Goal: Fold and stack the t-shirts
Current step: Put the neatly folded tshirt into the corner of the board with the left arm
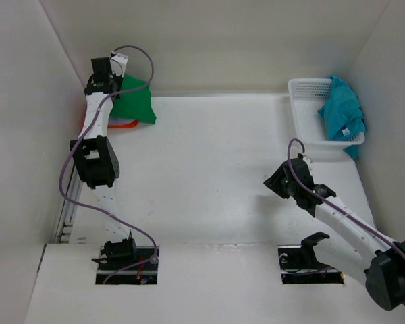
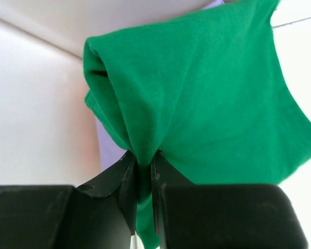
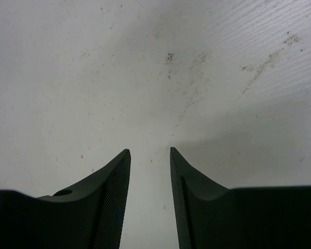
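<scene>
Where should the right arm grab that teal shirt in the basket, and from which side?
Pinch the bunched fold at the top of the teal shirt, coming down from above with the right end effector. The shirt lies crumpled, heaped above the basket rim and spilling over its right end, so the mesh walls likely block a sideways approach.

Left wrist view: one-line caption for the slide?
Left gripper pinching a bunched fold of the green t-shirt, lavender t-shirt peeking behind.

The white table (image 1: 209, 175) carries a mesh basket (image 1: 309, 140) far right and a t-shirt pile (image 1: 139, 105) far left.
</scene>
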